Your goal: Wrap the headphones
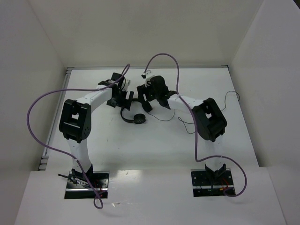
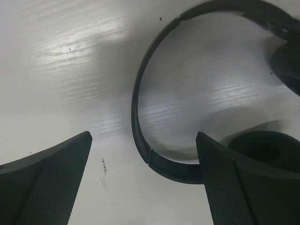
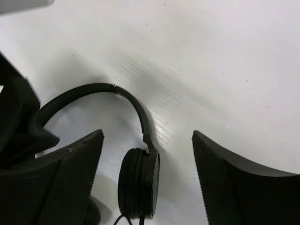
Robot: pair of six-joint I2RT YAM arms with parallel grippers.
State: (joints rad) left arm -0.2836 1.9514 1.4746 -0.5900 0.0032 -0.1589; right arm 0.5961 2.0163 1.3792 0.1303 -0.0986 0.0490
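The black headphones [image 1: 138,119] lie near the table's middle, one round earcup toward the front. Their thin cord [image 1: 187,123] trails off to the right. My left gripper [image 1: 121,99] is open just over the curved headband [image 2: 136,108]. The band's lower stretch runs between the two fingers [image 2: 51,178], and it passes under the right one. My right gripper [image 3: 147,132] is open too. One earcup [image 3: 138,183] stands on edge between its fingers [image 3: 234,178], with a gap on each side. The headband [image 3: 93,89] arcs away to the left.
Thick purple robot cables [image 1: 42,101] loop over both arms, one [image 1: 171,61] arching above the right wrist. White walls close the table in at the back and on both sides. Part of the left arm [image 3: 18,117] fills the right wrist view's left edge.
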